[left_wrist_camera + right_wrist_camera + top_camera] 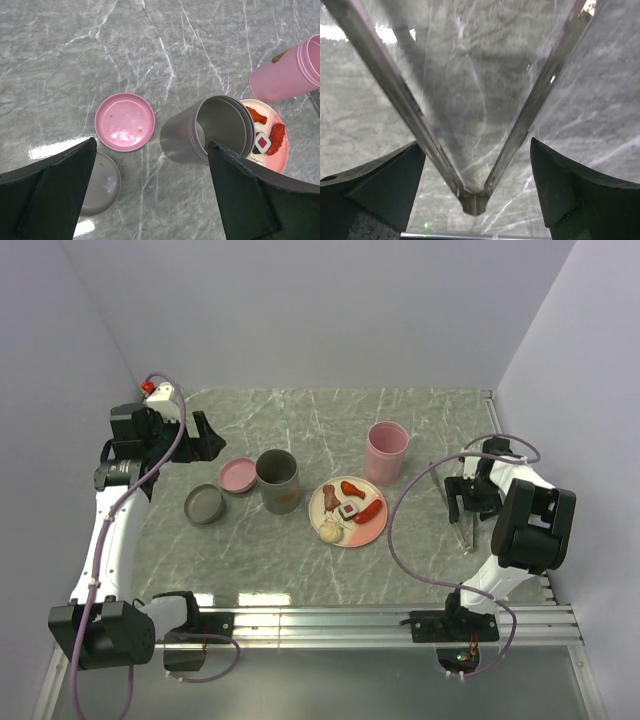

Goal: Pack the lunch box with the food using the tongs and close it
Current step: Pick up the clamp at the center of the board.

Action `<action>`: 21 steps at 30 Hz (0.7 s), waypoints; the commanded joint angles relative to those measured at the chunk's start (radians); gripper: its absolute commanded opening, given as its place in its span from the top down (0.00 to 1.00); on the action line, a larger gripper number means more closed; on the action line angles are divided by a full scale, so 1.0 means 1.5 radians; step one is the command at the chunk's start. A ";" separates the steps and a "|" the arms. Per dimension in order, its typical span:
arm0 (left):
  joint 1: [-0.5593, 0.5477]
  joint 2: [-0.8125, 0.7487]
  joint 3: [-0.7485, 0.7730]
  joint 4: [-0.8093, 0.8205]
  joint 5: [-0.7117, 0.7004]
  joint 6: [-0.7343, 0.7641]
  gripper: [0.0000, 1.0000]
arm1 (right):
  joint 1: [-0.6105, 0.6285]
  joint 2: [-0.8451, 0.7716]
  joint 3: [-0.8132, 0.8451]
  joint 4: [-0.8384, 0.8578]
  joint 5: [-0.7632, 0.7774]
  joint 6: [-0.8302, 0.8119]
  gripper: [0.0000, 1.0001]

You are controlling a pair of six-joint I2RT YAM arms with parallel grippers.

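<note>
The silver tongs (452, 502) lie on the table at the right, their joined end toward the near edge. My right gripper (468, 502) hangs over them, open. In the right wrist view the tongs' V joint (475, 201) sits between my two black fingers (390, 182), and the right finger stands clear of the metal arm. The food (348, 510) lies on a cream-and-pink plate (365, 537): red sausages, a brown piece, a beige bun and a dark square with a red centre. The grey lunch box (277, 480) stands open left of the plate. My left gripper (205, 435) is open and empty, high above the lids.
A pink lid (125, 121) and a grey lid (102, 185) lie left of the grey lunch box (210, 130). A tall pink container (386, 451) stands behind the plate. Walls close in the table at the back and both sides; a metal rail runs along the near edge.
</note>
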 commanded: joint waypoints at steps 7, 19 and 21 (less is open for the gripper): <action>0.000 0.023 0.012 0.031 0.026 -0.017 0.01 | 0.018 0.011 0.016 0.067 0.012 0.018 0.13; 0.001 0.029 0.003 0.035 0.035 -0.023 0.01 | 0.032 0.043 0.017 0.067 -0.018 0.020 0.21; 0.001 0.028 -0.001 0.038 0.034 -0.023 0.01 | 0.032 0.039 0.019 0.064 -0.026 0.024 0.19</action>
